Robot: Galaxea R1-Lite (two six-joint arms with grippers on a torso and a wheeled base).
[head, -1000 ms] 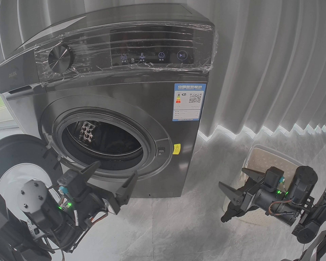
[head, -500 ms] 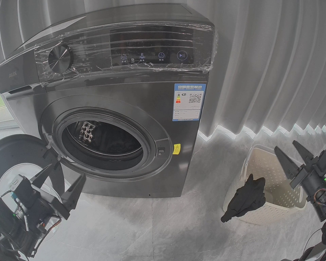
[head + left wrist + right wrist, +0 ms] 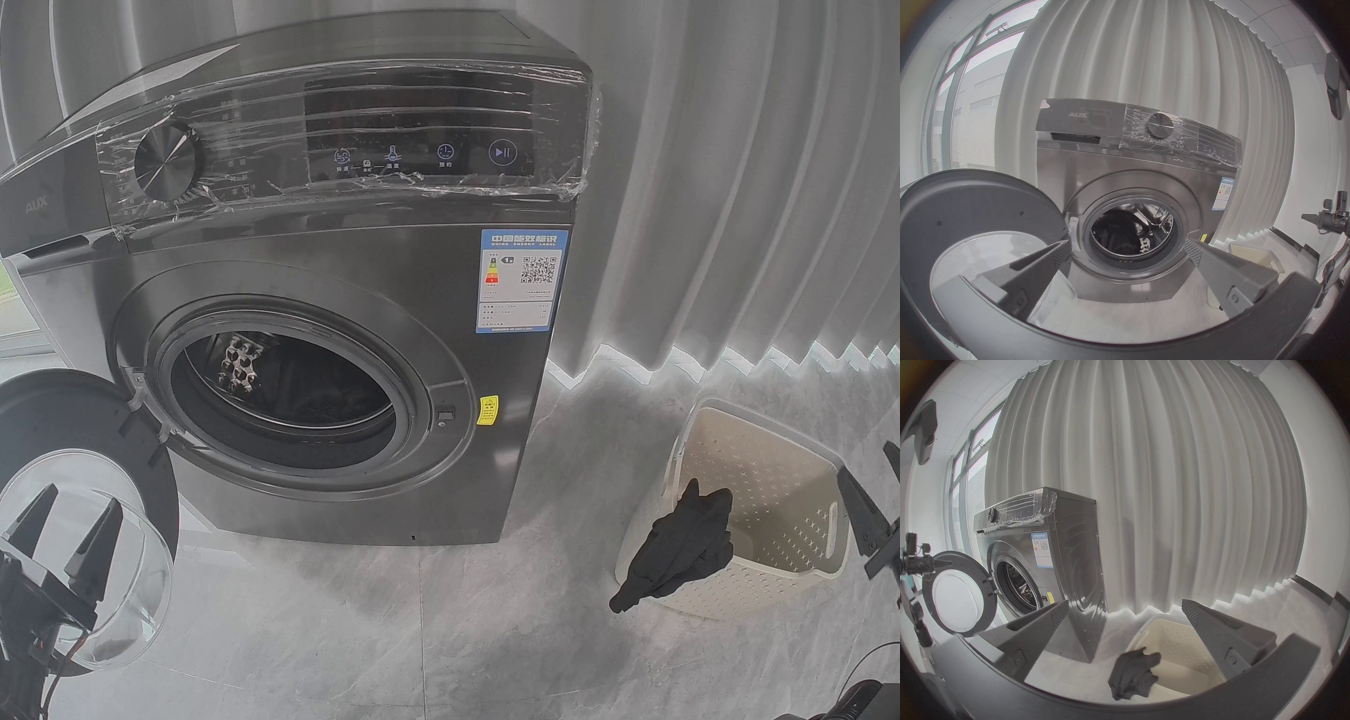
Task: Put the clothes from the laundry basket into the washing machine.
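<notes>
— limp black garment [image 3: 680, 548] drapes over the perforated cream laundry basket [image 3: 750, 422] rim, beside the steel washing machine [image 3: 375, 253].
— left gripper [image 3: 75, 506] and right gripper [image 3: 1124, 604], both splayed wide, have pulled back.

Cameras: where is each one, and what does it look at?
Head view: on the head, looking down at washer and basket; left gripper and right gripper at lower corners.
Left wrist view: on left arm, facing the drum between its fingers.
Right wrist view: on right arm, facing basket and cloth between its fingers.
Shared: all show washer, basket.
</notes>
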